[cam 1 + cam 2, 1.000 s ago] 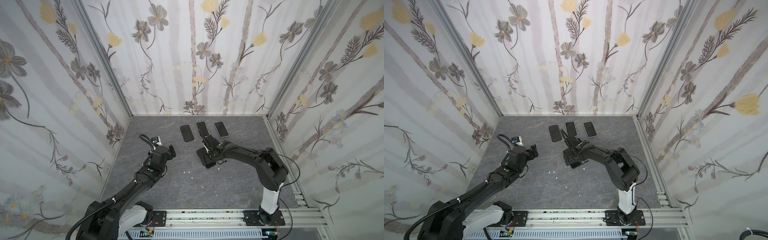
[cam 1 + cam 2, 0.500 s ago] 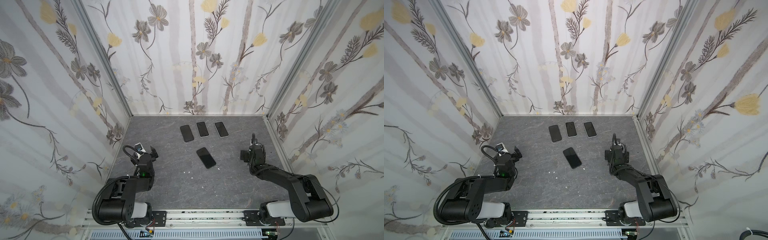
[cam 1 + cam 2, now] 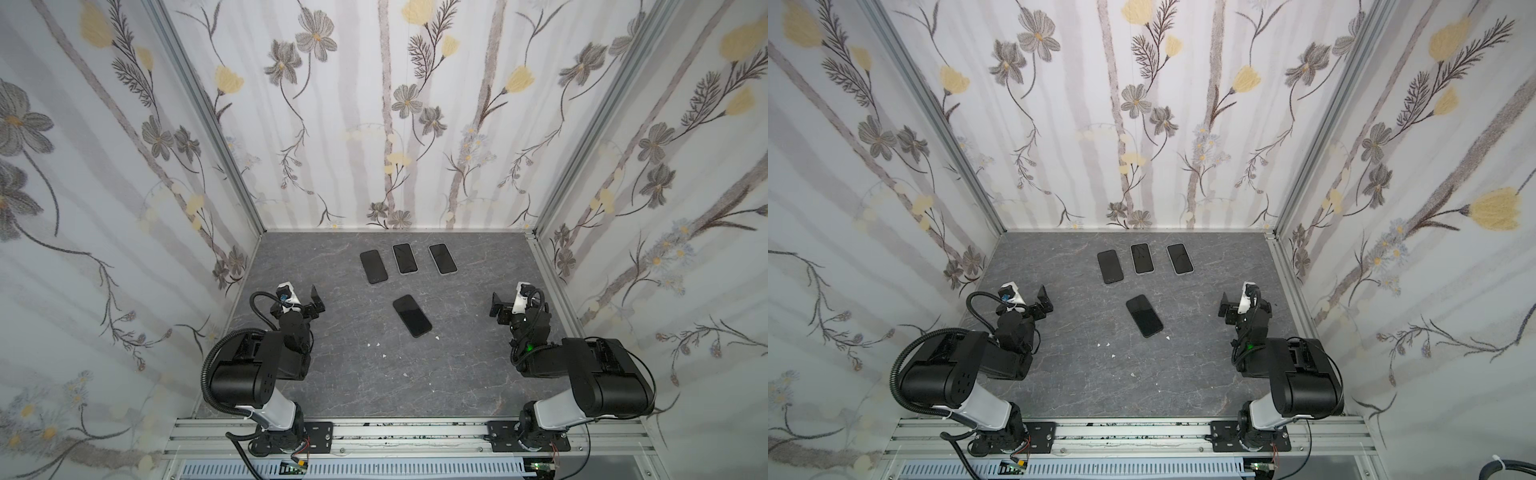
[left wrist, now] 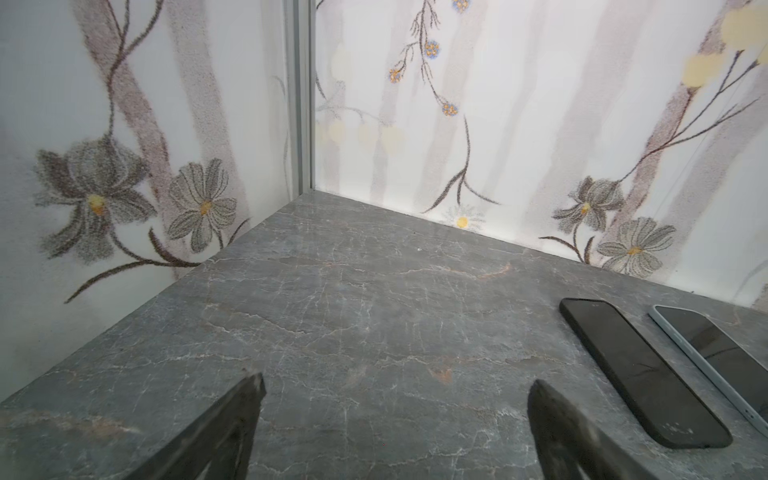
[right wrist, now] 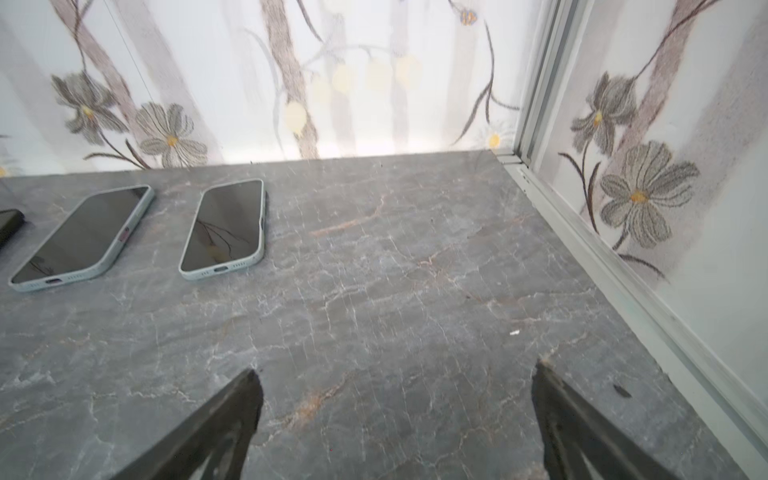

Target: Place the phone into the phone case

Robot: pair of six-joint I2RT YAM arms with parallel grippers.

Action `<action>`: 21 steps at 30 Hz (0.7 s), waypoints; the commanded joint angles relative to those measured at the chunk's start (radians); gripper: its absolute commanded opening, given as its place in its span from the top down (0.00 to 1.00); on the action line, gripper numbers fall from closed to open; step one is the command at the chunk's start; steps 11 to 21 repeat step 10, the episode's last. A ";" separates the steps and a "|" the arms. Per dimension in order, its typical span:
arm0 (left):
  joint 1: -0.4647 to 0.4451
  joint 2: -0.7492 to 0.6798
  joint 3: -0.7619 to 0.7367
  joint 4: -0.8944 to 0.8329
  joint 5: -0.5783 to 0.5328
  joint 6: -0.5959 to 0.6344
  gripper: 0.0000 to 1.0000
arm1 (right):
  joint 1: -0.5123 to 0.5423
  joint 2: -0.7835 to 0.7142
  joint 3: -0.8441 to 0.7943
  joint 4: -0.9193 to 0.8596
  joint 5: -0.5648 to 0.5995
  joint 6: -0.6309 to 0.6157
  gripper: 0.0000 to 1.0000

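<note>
Overhead, floral walls (image 3: 374,124) enclose a grey veined counter (image 3: 353,374). A black phone (image 3: 412,316) lies askew mid-counter. Left gripper (image 4: 397,382) and right gripper (image 5: 397,370) gape empty.

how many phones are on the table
4. Three lie in a row near the back wall: left phone, middle phone, right phone. The fourth phone lies alone, angled, in the middle. None looks hidden.

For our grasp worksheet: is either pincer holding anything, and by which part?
Nothing is held: left pincer and right pincer stand open and empty, apart from the black phone lying flat.
</note>
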 commanded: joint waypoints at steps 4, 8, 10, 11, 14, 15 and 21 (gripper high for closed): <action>-0.001 0.002 0.014 0.005 -0.027 0.015 0.00 | 0.001 -0.001 -0.008 0.097 -0.027 0.001 0.00; -0.002 0.003 0.011 0.012 -0.034 0.016 0.00 | 0.001 -0.001 -0.007 0.099 -0.033 -0.005 0.00; -0.004 0.003 0.010 0.012 -0.036 0.020 0.00 | 0.001 -0.001 -0.008 0.101 -0.033 -0.005 0.00; -0.004 0.003 0.010 0.012 -0.036 0.020 0.00 | 0.001 -0.001 -0.008 0.101 -0.033 -0.005 0.00; -0.004 0.003 0.010 0.012 -0.036 0.020 0.00 | 0.001 -0.001 -0.008 0.101 -0.033 -0.005 0.00; -0.004 0.003 0.010 0.012 -0.036 0.020 0.00 | 0.001 -0.001 -0.008 0.101 -0.033 -0.005 0.00; -0.004 0.003 0.010 0.012 -0.036 0.020 0.00 | 0.001 -0.001 -0.008 0.101 -0.033 -0.005 0.00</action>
